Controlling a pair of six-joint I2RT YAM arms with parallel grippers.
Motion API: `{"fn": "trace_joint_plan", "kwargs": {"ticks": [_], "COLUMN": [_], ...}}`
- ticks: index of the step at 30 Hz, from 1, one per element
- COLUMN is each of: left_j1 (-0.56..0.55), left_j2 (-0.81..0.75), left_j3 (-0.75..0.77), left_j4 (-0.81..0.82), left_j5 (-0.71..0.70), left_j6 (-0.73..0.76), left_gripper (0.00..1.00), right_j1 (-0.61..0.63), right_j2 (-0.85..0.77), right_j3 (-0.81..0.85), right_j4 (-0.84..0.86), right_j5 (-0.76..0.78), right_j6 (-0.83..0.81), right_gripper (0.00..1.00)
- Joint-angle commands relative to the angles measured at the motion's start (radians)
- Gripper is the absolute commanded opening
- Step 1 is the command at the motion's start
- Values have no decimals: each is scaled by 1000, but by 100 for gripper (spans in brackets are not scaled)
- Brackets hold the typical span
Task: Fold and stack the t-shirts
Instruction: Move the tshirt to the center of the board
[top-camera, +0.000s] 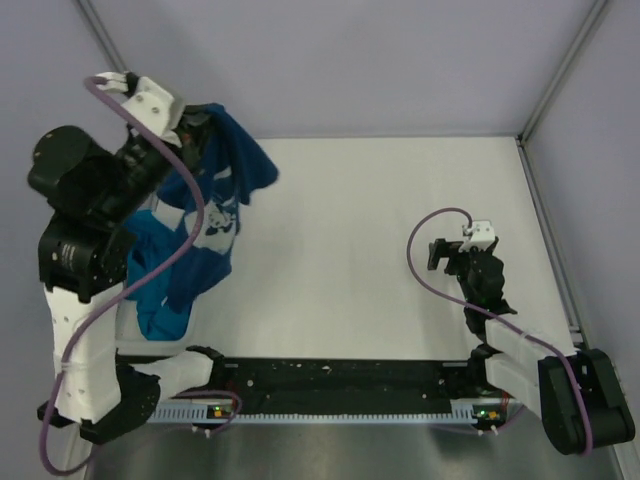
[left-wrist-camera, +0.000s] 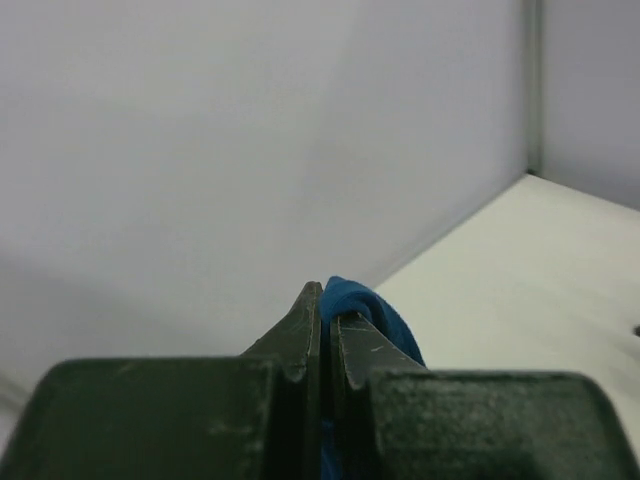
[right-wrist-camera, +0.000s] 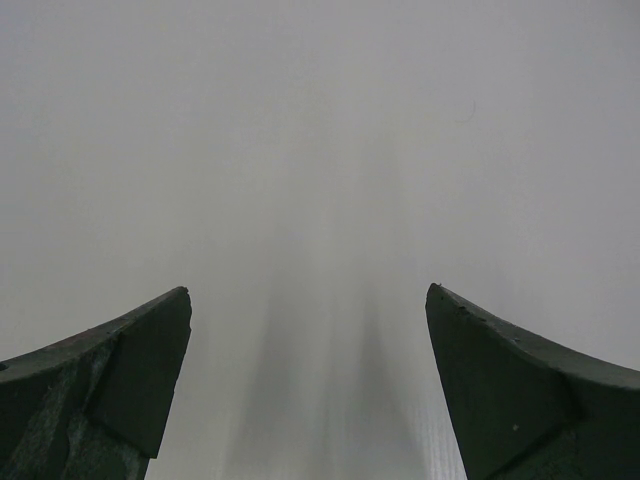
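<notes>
My left gripper (top-camera: 203, 122) is raised at the far left and shut on a fold of the dark navy t-shirt (top-camera: 243, 160). The shirt hangs down from it, its pale white-and-light-blue graphic (top-camera: 217, 222) facing up. In the left wrist view the jaws (left-wrist-camera: 327, 305) pinch blue cloth (left-wrist-camera: 385, 322). Brighter teal cloth (top-camera: 152, 272) lies bunched below the hanging shirt, partly hidden by the left arm; I cannot tell whether it is lifted too. My right gripper (top-camera: 441, 256) is open and empty over the bare table at the right, seen also in the right wrist view (right-wrist-camera: 308, 300).
The white table top (top-camera: 380, 250) runs from the shirts to the right wall. Grey walls close the back and both sides. The left arm's purple cable (top-camera: 190, 190) loops across the hanging shirt. A dark rail (top-camera: 340, 378) lines the near edge.
</notes>
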Motion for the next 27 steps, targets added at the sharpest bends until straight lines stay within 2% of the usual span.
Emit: {"fn": "trace_joint_plan", "kwargs": {"ticks": [1,3,7,9,11,12,13,14,15,17,20,22,24,27], "left_j1": [-321,-410,-431,-432,-432,-429,-425,-420,-411,-368,-275,-201,-129,-47], "left_j2": [134,183,356,468,594,646,694,726,751,763,710,639,557,420], "left_j3": [-15,-84,-96,-67,-37,-23,-4,9,20,25,5,-48,-149,-312], "left_j4": [-84,-69,-46,-56,-66,-67,-67,-58,-47,-21,-23,-15,6,28], "left_j5": [-212,-282,-279,-292,-306,-326,-350,-399,-427,-458,-376,-317,-318,-322], "left_j6": [72,107,65,55,65,73,84,96,102,96,38,1,-25,-27], "left_gripper": [0,0,0,0,0,7,37,62,98,98,98,98,98,99], "right_j1": [-7,-8,-8,-8,-7,-8,-8,-8,-7,-5,85,264,445,651], "right_j2": [-6,-7,-7,-26,-50,-64,-78,-87,-98,-110,-116,-93,-21,194], "right_j3": [32,32,36,67,128,171,205,247,284,356,436,476,525,658], "right_j4": [27,26,18,-56,-202,-266,-335,-389,-441,-515,-572,-597,-624,-756], "right_j5": [-15,-13,0,-9,-4,0,3,-21,-76,-188,-296,-258,-233,-291], "right_j6": [-5,-7,2,-1,2,7,37,59,71,110,112,23,-101,-236], "right_gripper": [99,99,99,99,99,99,99,99,98,97,87,86,86,86]}}
